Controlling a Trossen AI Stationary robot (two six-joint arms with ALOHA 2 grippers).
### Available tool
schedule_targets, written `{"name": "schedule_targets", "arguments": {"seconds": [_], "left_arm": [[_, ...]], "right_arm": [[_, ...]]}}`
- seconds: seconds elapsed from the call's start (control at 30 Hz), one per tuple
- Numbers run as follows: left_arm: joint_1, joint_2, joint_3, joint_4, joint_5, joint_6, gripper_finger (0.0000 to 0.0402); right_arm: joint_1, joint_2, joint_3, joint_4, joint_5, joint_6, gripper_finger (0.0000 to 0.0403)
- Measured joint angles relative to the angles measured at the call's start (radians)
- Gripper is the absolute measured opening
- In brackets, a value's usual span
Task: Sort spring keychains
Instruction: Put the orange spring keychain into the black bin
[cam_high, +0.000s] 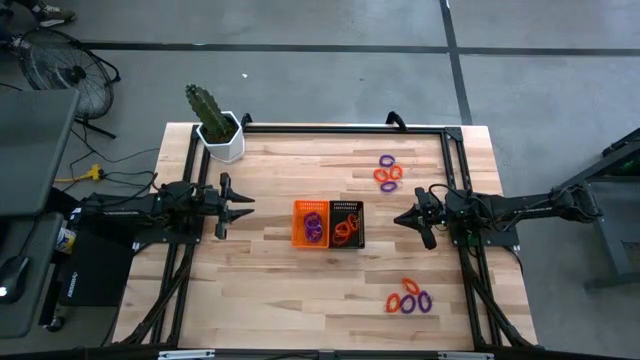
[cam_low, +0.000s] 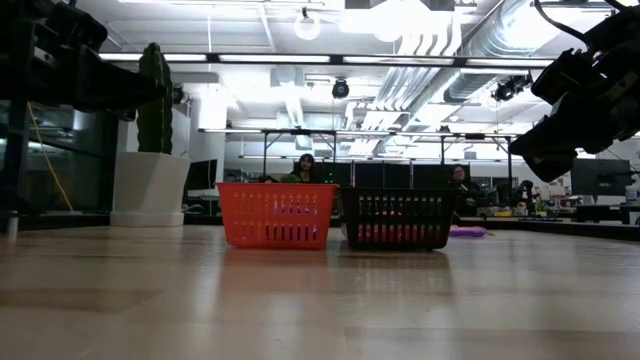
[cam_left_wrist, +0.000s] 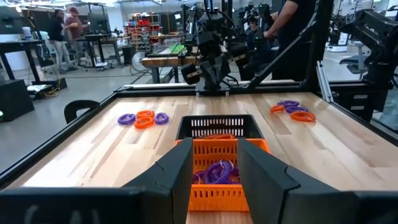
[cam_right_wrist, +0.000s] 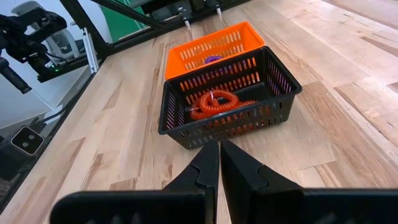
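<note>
An orange bin (cam_high: 310, 222) and a black bin (cam_high: 347, 222) stand side by side at mid-table. Purple spring keychains (cam_left_wrist: 217, 172) lie in the orange bin, orange ones (cam_right_wrist: 214, 102) in the black bin. Loose orange and purple keychains lie on the wood in two clusters: one near the far right (cam_high: 388, 173), one near the near right (cam_high: 410, 299). My left gripper (cam_high: 244, 207) hovers left of the orange bin, open, its fingers (cam_left_wrist: 180, 174) framing the bin from a distance. My right gripper (cam_right_wrist: 219, 158) hovers right of the black bin, shut and empty.
A cactus in a white pot (cam_high: 221, 133) stands at the far left corner. A black frame rail (cam_high: 340, 127) runs along the far edge and down both sides. Bare wood lies between the bins and the near edge. People sit at desks in the room beyond.
</note>
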Motion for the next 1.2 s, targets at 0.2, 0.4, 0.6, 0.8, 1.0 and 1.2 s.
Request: {"name": "schedule_targets", "arguments": {"seconds": [0.2,0.4,0.6,0.8,1.0,1.2], "left_arm": [[0.0,0.0,0.0,0.0,0.0,0.0,0.0122],[0.0,0.0,0.0,0.0,0.0,0.0,0.0122],[0.0,0.0,0.0,0.0,0.0,0.0,0.0122],[0.0,0.0,0.0,0.0,0.0,0.0,0.0122],[0.0,0.0,0.0,0.0,0.0,-0.001,0.0122],[0.0,0.0,0.0,0.0,0.0,-0.001,0.0122]], "right_arm": [[0.0,0.0,0.011,0.042,0.031,0.037,0.0012],[-0.011,0.047,0.131,-0.069,0.076,0.026,0.0012],[-0.074,0.195,0.333,-0.229,0.073,0.017,0.0012],[-0.146,0.414,0.526,-0.363,0.072,0.015,0.0012],[-0.229,0.662,0.692,-0.444,0.07,0.015,0.0012],[-0.34,0.892,0.849,-0.595,0.082,0.139,0.0012]]}}
